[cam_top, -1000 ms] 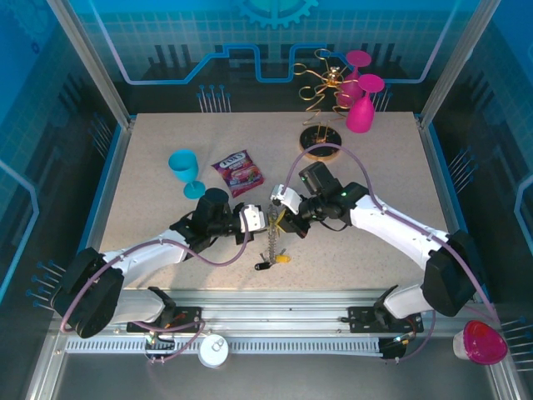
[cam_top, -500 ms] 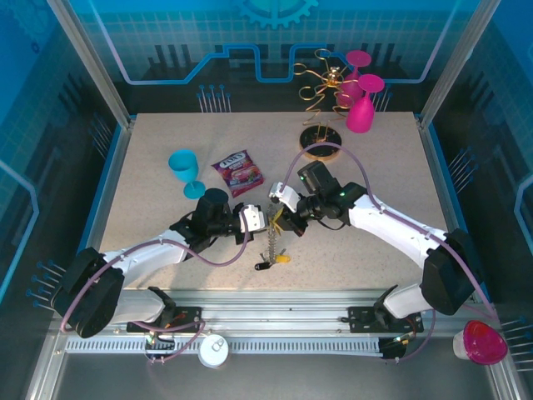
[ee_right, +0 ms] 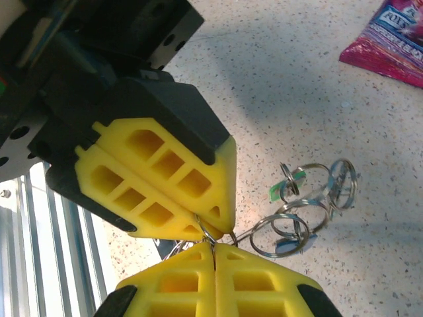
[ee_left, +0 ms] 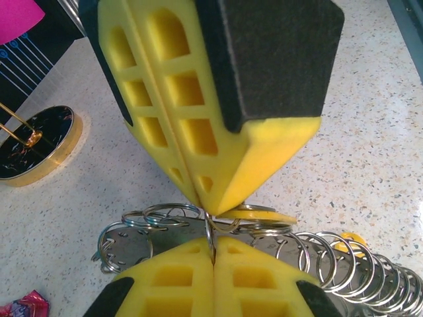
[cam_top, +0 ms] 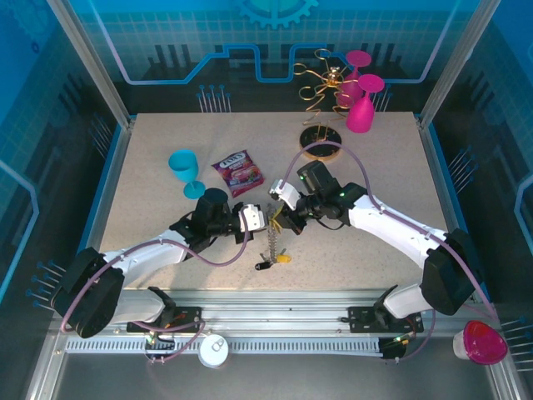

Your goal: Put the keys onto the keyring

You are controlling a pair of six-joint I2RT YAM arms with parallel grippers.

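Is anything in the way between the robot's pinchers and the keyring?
Nothing visible is in the way. The left gripper and the right gripper meet tip to tip, and both are shut on a thin wire of the keyring. Its chain trails off beside them.

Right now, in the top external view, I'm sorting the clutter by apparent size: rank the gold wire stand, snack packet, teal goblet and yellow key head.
1. Gold wire stand, largest.
2. Snack packet and teal goblet: too alike to rank.
3. Yellow key head, smallest.

Left pincer [ee_left: 213, 256] (right pincer [ee_left: 203, 201] opposite) pinches the keyring [ee_left: 209, 231].
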